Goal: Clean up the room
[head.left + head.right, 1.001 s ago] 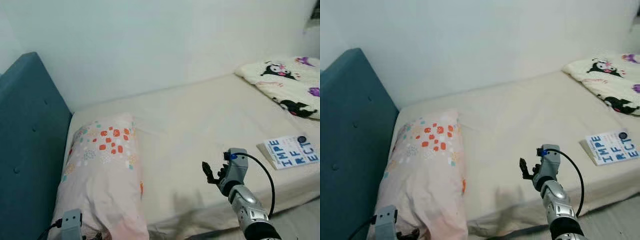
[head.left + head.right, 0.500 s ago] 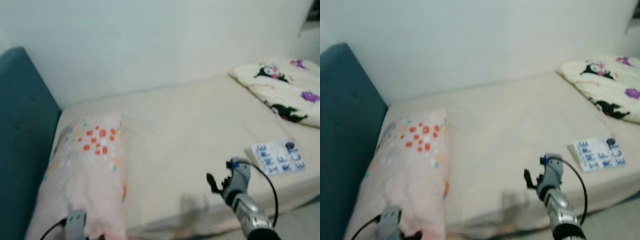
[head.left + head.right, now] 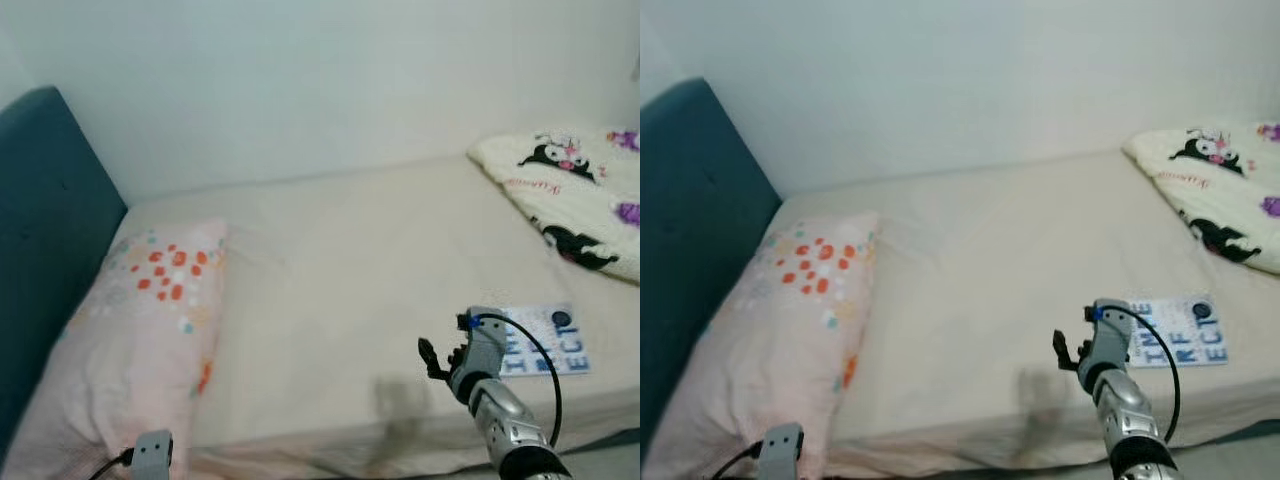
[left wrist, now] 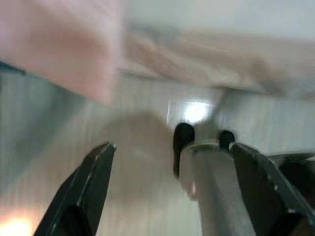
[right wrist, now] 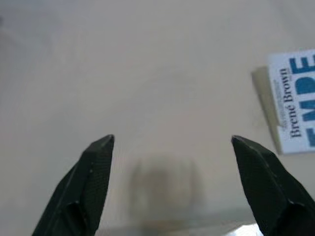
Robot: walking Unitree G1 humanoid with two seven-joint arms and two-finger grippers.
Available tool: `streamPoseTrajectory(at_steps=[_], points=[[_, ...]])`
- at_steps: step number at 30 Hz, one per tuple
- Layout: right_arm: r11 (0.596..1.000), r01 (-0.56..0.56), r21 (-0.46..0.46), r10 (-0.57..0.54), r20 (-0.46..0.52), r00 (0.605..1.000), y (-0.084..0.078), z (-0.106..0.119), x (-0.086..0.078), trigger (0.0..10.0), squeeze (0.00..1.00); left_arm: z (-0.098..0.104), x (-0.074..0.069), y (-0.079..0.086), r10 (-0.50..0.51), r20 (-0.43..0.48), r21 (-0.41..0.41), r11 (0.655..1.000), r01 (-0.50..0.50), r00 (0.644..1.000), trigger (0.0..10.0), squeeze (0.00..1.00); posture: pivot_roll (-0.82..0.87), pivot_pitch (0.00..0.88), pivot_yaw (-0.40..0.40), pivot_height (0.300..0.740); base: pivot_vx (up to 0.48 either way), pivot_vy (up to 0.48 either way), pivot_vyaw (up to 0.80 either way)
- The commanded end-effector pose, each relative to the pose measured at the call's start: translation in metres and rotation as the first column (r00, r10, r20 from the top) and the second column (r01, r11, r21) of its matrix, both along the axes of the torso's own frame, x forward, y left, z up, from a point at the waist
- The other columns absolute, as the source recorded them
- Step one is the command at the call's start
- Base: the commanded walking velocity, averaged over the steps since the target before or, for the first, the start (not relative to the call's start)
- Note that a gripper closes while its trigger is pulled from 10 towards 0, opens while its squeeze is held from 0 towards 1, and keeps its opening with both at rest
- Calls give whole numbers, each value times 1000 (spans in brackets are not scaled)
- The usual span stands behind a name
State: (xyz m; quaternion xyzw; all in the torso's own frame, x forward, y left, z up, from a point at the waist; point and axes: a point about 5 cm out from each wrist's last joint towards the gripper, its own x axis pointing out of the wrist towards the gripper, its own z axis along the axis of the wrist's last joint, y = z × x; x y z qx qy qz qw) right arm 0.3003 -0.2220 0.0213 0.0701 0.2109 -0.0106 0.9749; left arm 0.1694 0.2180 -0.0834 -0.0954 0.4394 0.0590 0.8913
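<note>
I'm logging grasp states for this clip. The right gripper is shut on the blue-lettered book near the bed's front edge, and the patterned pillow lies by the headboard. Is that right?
Not quite. The right gripper is open and holds nothing: the right wrist view shows its fingers spread over bare sheet, with the book off to one side, untouched. The book does lie near the bed's front edge, and the patterned pillow lies by the headboard.

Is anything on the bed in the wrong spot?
Yes. A book lies loose on the sheet near the bed's front edge, beside the open right gripper. The cartoon blanket sits folded at the far end.
</note>
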Motion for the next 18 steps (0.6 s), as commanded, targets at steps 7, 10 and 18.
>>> streamPoseTrajectory(at_steps=[7,10,18], points=[[1000,17,-8,-18,-43,999,-3,-8,-6,10000,0,-1,-1,-1,-19,-17,4,1000,19,1000,10000,0,-119,77,80,738,0,-480,0],[1000,22,-10,-23,-45,999,-4,-8,-6,10000,0,-1,-1,-2,-21,-16,2,1000,21,1000,10000,0,-121,80,78,738,0,-480,0],[1000,19,7,-19,-11,1000,-6,-4,-6,10000,0,-2,-3,-4,-24,-22,-2,1000,24,999,10000,0,-124,85,74,738,0,-480,0]])
